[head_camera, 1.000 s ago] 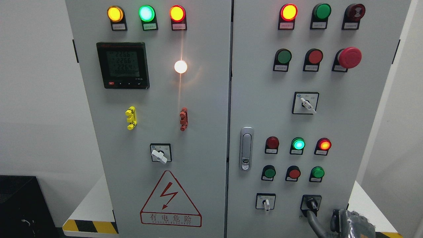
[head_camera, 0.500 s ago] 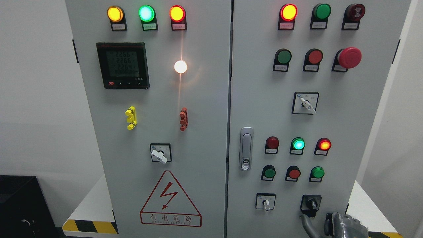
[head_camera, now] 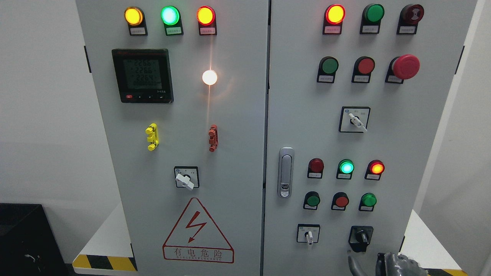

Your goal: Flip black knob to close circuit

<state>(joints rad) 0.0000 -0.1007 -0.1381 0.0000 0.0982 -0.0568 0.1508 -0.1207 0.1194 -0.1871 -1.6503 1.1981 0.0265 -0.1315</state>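
Fingers (head_camera: 355,264) of the right hand (head_camera: 395,264) poke up at the bottom edge, low on the right door (head_camera: 383,145) of a grey electrical cabinet; whether they are spread or curled cannot be told. Just above them, not touched, sits the black knob (head_camera: 361,237) on its black plate, beside a white-handled switch (head_camera: 308,234). Green, red and amber lamps glow across both doors, and a meter (head_camera: 142,75) shows digits on the left door (head_camera: 172,134).
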